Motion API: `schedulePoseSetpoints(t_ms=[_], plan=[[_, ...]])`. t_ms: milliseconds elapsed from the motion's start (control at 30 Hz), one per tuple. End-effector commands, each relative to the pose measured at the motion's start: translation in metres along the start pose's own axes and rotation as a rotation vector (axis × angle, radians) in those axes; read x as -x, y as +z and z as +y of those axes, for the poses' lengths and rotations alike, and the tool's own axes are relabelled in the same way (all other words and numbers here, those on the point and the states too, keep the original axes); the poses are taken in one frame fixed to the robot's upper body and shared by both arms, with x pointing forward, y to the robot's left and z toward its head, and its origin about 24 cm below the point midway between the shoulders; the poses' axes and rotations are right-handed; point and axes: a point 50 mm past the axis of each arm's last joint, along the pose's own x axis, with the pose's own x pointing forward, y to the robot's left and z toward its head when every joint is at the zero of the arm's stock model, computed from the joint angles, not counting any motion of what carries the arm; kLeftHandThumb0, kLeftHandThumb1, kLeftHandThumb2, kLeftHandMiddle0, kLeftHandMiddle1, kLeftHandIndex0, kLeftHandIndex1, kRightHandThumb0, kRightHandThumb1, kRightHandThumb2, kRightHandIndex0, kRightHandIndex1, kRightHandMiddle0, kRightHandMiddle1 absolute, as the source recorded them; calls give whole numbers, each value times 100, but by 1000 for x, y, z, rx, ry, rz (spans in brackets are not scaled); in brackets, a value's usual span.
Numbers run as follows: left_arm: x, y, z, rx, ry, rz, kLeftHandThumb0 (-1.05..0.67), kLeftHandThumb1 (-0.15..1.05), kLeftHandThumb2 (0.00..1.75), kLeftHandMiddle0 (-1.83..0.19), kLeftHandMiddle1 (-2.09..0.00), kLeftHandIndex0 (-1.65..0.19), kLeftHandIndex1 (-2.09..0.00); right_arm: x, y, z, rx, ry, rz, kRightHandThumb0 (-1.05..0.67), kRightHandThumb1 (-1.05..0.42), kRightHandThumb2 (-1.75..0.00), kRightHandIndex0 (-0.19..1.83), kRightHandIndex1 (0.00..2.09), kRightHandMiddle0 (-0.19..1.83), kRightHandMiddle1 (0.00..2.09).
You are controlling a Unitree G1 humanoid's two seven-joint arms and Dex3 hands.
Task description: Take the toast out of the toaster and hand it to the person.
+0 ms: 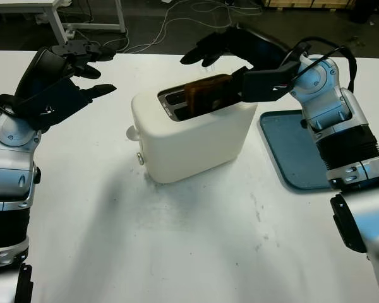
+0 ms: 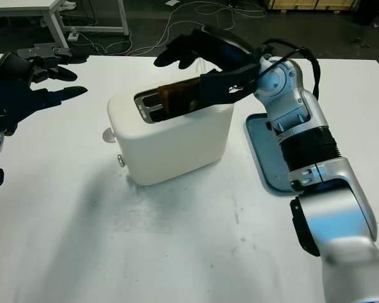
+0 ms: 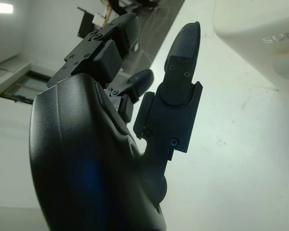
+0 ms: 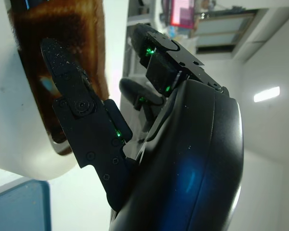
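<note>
Toast stands in a slot of the white toaster, its brown top edge sticking up above the slot; the order below runs from the biggest thing down.

White counter carries everything; the toaster sits near its middle, with a small knob and a lever on the side facing the left arm; a blue tray lies flat on the counter just beside the toaster, on the right arm's side.

Right robot hand hangs over the toaster's top — its thumb reaches along the near side of the toast, while the other fingers arch above and behind it; the right wrist view shows the thumb lying close against the brown slice, yet the fingers are not closed on it, so the hand is spread and holds nothing.

Left robot hand is raised above the counter well apart from the toaster — spread wide, holding nothing.
</note>
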Motion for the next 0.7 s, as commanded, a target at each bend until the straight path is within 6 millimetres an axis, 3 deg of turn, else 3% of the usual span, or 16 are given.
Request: schedulePoseSetpoints(t_ms=[0,467,667], plan=[[2,0,1,12,11,6,-51,86,0,-39,-83,-57,-27,-2,1,4,8,3,-15,-50,-70,0,44,75,73,6],[2,-1,1,16,13,-2,-50,86,0,-38,-84,-57,-28,7,-4,0,77,88,42,-48,-70,0,63,77,82,9],[2,-1,0,20,12,9,-51,86,0,-37,-85,-57,-28,9,-6,1,72,137,51,-43,-70,0,100,92,117,27]])
